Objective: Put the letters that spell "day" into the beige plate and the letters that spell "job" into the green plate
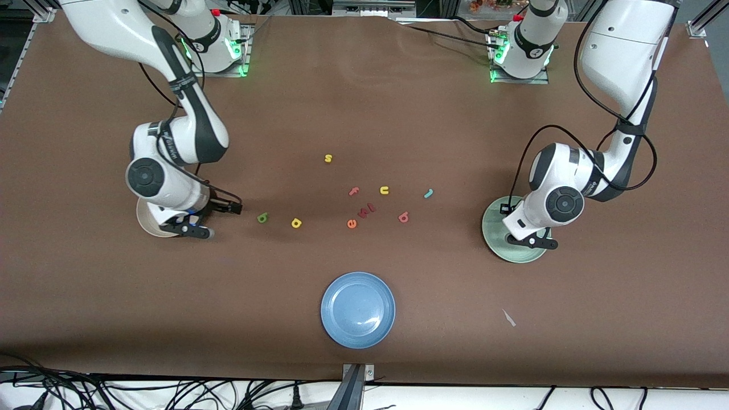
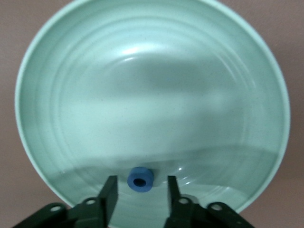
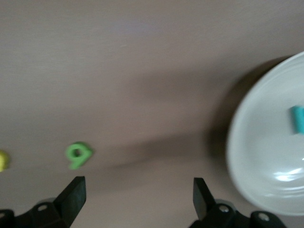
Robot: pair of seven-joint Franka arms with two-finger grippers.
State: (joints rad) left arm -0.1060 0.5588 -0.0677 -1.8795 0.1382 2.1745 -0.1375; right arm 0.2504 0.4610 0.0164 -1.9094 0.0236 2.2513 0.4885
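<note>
My left gripper [image 2: 139, 191] hangs open low over the green plate [image 2: 71, 71], and the blue o [image 2: 140, 179] lies in the plate between its fingers, touching neither. In the front view the left gripper [image 1: 532, 242] covers part of the green plate [image 1: 494, 230]. My right gripper [image 3: 137, 192] is open and empty over bare table between the beige plate [image 3: 266, 156], which holds the teal y [image 3: 298, 119], and the green d [image 3: 78, 155]. The front view shows the right gripper [image 1: 219, 220], the beige plate [image 1: 147, 222], the d [image 1: 262, 217], yellow a [image 1: 296, 222], salmon b [image 1: 403, 217] and teal j [image 1: 429, 193].
A blue plate [image 1: 357, 309] sits near the front edge. Loose in the middle lie a yellow s [image 1: 328, 158], salmon f [image 1: 353, 191], yellow u [image 1: 384, 190], orange e [image 1: 352, 224] and small pink letters [image 1: 367, 209].
</note>
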